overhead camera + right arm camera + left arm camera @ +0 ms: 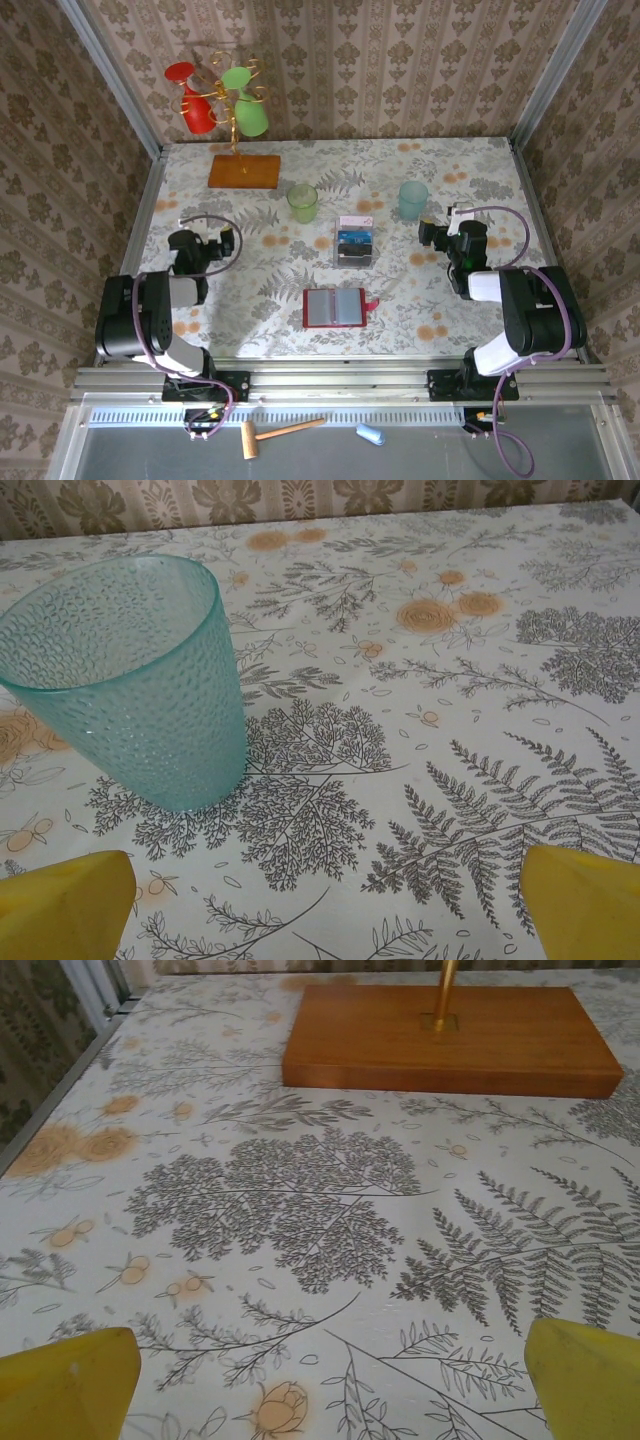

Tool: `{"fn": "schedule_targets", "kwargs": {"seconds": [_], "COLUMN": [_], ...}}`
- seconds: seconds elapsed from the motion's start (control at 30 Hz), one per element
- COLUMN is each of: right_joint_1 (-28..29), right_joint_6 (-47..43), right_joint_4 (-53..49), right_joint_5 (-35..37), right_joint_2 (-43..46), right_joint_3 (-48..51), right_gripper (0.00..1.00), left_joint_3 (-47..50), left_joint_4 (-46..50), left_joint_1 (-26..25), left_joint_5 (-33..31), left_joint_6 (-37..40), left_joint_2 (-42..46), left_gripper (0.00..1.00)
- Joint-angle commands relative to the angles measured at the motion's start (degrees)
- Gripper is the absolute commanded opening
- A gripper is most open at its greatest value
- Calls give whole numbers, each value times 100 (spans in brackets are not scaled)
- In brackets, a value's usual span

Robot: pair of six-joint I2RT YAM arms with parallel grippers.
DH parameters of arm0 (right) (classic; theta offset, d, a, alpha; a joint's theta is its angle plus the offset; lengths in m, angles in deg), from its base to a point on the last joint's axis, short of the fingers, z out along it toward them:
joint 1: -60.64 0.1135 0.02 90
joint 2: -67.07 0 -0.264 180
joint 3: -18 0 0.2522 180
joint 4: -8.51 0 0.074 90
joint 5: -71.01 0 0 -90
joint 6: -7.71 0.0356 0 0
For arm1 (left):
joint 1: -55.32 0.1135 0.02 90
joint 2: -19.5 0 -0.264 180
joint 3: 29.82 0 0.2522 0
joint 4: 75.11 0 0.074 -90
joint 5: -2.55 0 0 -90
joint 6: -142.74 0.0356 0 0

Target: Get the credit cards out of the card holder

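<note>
Top external: wallet (335, 308) lies open near the front edge, cards (355, 241) just beyond it; left gripper (228, 243) and right gripper (430, 236) gape empty. Pin wallet first if any card sits inside

The table (450, 170) is viewed from high above and behind; the wooden base (450, 1040) is faced low and near from the left wrist, the teal cup (130, 680) from the right; both are shared overhead.

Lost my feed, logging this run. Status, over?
Left claw open, empty; right claw open, empty. Card holder lies open, credit cards in a clear holder beyond it. Teal cup close ahead of right claw.
</note>
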Motion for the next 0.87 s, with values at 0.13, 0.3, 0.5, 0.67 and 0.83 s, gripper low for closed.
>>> {"fn": "schedule_targets", "kwargs": {"seconds": [0.13, 0.3, 0.5, 0.67, 0.83], "right_joint_1": [35, 39, 47, 64, 65], "right_joint_6": [-102, -101, -102, -120, -120], "right_joint_4": [263, 254, 247, 221, 247], "right_joint_5": [-53, -42, -30, -3, 3], "right_joint_2": [-41, -35, -45, -62, -44], "right_joint_3": [31, 27, 14, 0, 20], "right_gripper": [100, 100, 100, 100, 100], "left_joint_3": [-146, -147, -97, 131, 400], "left_joint_4": [-309, -296, -371, -807, -1379], "left_joint_1": [-314, -355, -409, -617, -745], "left_joint_5": [-292, -382, -451, -821, -967], "left_joint_6": [414, 428, 478, 605, 721], "left_joint_2": [-149, -140, -121, -128, -156], "left_gripper": [100, 100, 100, 100, 100]}}
